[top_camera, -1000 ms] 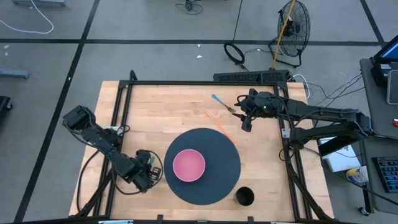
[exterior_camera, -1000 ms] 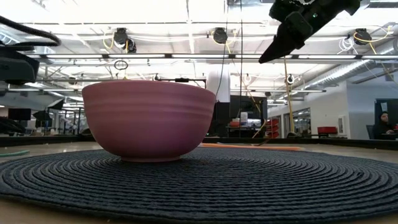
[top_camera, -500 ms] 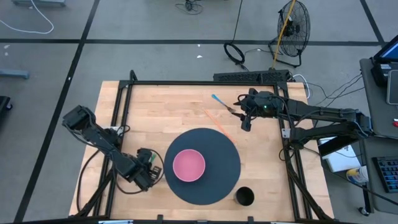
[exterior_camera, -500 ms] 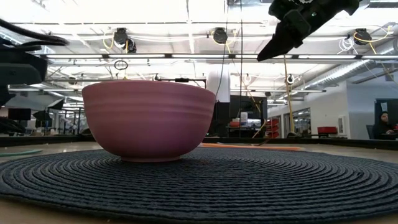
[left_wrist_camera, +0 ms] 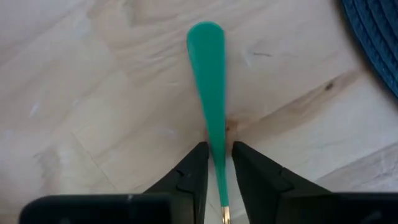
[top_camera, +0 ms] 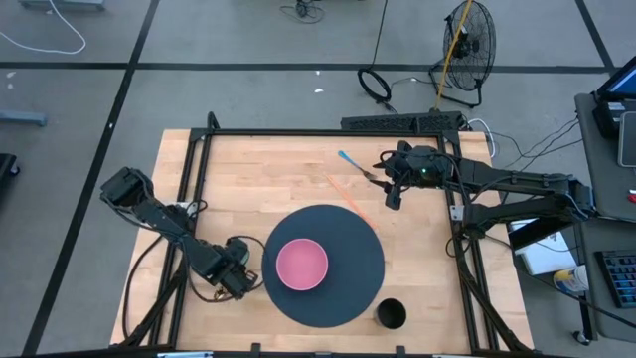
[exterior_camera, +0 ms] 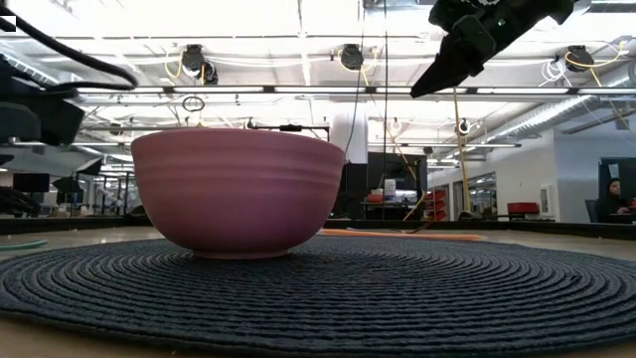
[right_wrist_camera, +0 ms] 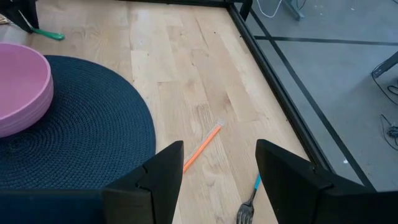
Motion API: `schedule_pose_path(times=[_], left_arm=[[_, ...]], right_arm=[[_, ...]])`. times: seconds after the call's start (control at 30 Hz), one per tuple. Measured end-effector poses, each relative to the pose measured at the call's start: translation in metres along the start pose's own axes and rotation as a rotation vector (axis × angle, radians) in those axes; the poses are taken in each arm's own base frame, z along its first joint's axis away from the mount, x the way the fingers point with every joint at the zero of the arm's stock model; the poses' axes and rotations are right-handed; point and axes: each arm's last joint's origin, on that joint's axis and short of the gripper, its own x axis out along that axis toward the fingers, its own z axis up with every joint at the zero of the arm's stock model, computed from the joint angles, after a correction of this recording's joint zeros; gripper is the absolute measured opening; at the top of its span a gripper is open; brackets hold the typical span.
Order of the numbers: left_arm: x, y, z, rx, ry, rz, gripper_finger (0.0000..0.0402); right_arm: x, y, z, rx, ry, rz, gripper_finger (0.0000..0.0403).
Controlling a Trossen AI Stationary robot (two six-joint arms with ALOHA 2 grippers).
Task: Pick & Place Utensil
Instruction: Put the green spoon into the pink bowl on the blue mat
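A green utensil (left_wrist_camera: 207, 74) lies flat on the wooden table just left of the dark woven mat (top_camera: 353, 259). It also shows far off in the right wrist view (right_wrist_camera: 48, 35). My left gripper (left_wrist_camera: 219, 155) sits low over it by the mat's left edge (top_camera: 238, 281), slightly open around its handle. A pink bowl (top_camera: 301, 264) stands on the mat. My right gripper (top_camera: 395, 196) hangs open, high above the table's far right part (exterior_camera: 447, 70), over an orange stick (right_wrist_camera: 202, 148) and a blue fork (right_wrist_camera: 252, 199). My left gripper has the green utensil's narrow handle (left_wrist_camera: 216, 146) between its two fingertips (left_wrist_camera: 200, 163). The fingers come from above and lie across the handle. The utensil lies flat on the table, its broad green end pointing away from the gripper.
A black cup (top_camera: 391, 314) stands by the mat's near right edge. The orange stick (top_camera: 348, 199) and the blue fork (top_camera: 350, 163) lie on the far part of the table. A black frame (top_camera: 298, 132) runs along the table's edges.
My left gripper has moved a little.
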Motion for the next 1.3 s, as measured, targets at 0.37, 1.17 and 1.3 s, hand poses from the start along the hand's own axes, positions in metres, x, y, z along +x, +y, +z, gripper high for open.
schedule_pose_path(times=[0.37, 1.17, 1.3], left_arm=[[0.000, -0.002, 0.003, 0.029, 0.112, -0.002, 0.0102], [-0.001, -0.003, -0.015, 0.039, 0.083, -0.040, 0.0037], [-0.001, -0.002, -0.015, 0.027, 0.071, -0.035, 0.0014]], right_arm=[[0.000, 0.000, 0.000, -0.022, 0.000, -0.001, 0.0199], [0.000, 0.000, 0.000, -0.026, 0.001, -0.001, 0.0199], [0.000, 0.000, 0.000, -0.026, 0.001, -0.001, 0.0199]])
